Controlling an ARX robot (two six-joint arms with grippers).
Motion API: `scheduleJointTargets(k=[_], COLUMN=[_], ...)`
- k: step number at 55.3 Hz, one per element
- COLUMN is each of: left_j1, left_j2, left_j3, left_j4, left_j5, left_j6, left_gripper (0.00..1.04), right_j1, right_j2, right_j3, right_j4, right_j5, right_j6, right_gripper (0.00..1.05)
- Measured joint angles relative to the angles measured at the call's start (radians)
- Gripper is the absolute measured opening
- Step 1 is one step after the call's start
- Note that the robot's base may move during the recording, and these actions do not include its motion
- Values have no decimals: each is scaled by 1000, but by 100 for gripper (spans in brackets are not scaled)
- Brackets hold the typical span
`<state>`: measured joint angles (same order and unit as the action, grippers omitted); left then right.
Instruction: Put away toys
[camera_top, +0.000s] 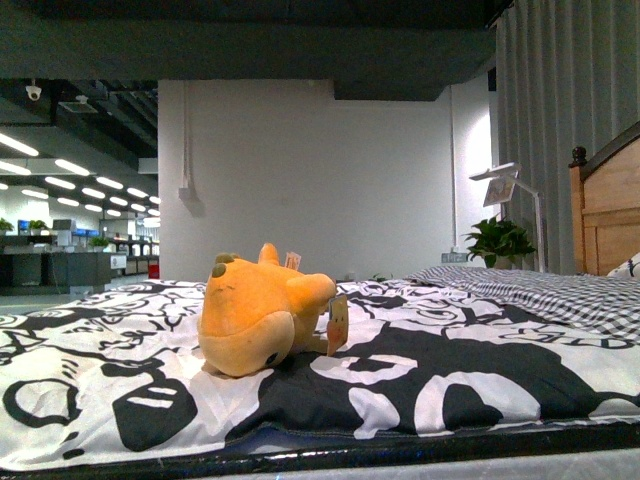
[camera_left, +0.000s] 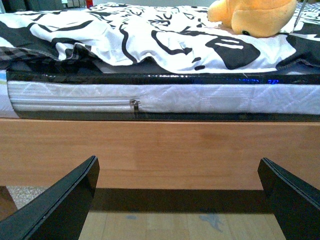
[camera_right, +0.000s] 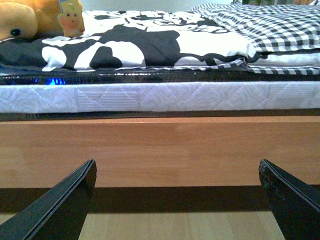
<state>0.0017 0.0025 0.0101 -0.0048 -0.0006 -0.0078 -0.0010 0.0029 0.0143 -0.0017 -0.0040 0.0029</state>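
Left gripper (camera_left: 177, 200) and right gripper (camera_right: 177, 200) both spread wide, empty, low before the wooden bed rail (camera_left: 160, 150); orange plush toy (camera_top: 262, 312) lies on the black-and-white quilt (camera_top: 430, 370), near mattress edge (camera_right: 160, 96), untouched.

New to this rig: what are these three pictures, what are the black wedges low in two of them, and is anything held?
This is a two-armed robot facing a bed. The front view comes from a camera on its body: an orange plush toy lies on the black-and-white bedcover, a paper tag at its side. The other two pictures come from a camera on each wrist, held low, looking at the wooden bed frame and the mattress side. The black wedges are pincer fingers: the left pincer in one, the right pincer in the other. Both stand wide open and hold nothing. The toy shows in both wrist views, up on the bed, untouched.
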Motion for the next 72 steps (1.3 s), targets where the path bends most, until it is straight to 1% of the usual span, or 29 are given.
scheduleJointTargets(k=[72], left_j1=[0], left_j2=[0], left_j3=[0], left_j4=[0], left_j5=[3], left_j6=[0], left_gripper=[98], right_j1=[0], right_j2=[0], right_j3=[0], right_j4=[1], right_j5=[7], right_j6=[0], right_gripper=[98])
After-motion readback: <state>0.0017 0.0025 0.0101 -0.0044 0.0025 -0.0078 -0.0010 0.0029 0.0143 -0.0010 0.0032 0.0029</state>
